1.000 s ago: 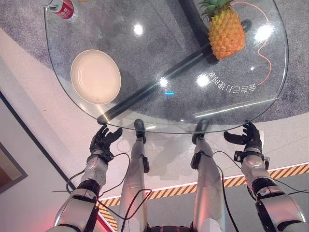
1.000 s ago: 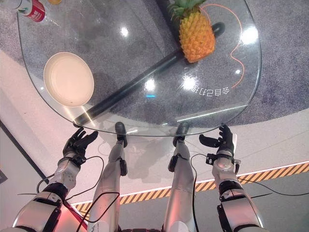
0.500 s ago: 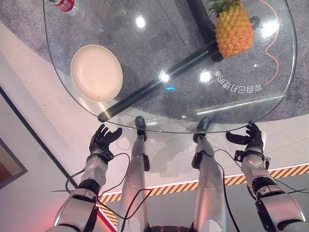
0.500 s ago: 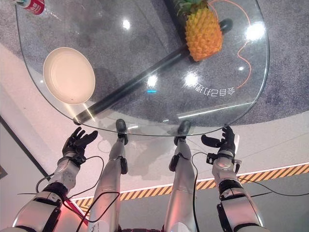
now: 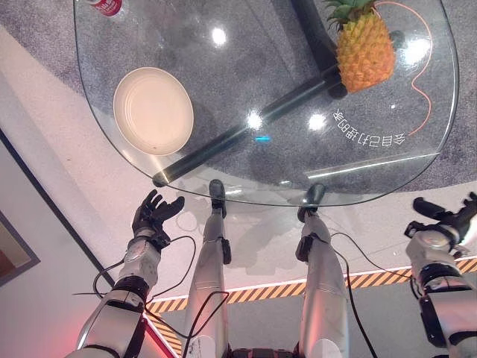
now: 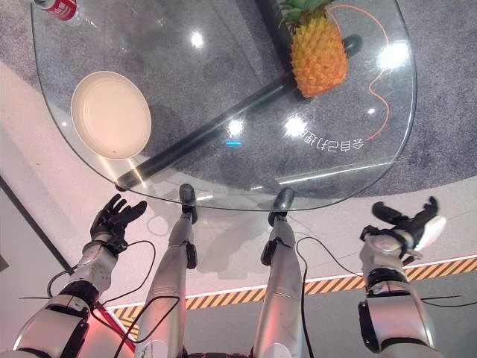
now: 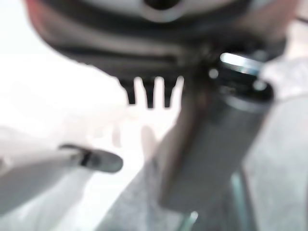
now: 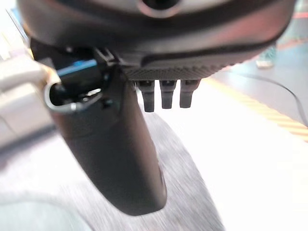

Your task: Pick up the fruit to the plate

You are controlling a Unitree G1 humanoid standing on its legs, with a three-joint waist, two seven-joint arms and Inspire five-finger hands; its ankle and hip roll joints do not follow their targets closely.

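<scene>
Both hands empty, fingers relaxed, short of the glass table (image 5: 313,160): left hand (image 5: 151,216) near its front-left rim, right hand (image 6: 402,224) off the front-right. Pineapple (image 5: 364,51) lies at far right, well apart from plate (image 5: 153,110) at left; right hand already moving, so probably right hand's job

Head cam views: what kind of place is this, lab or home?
Likely a demo or showroom floor, not a home. A round glass table stands on grey carpet, staged with a pineapple and an empty plate, and yellow-black hazard striping marks off the pale floor. Both hands, left hand and right hand, hang open below the table edge.
</scene>
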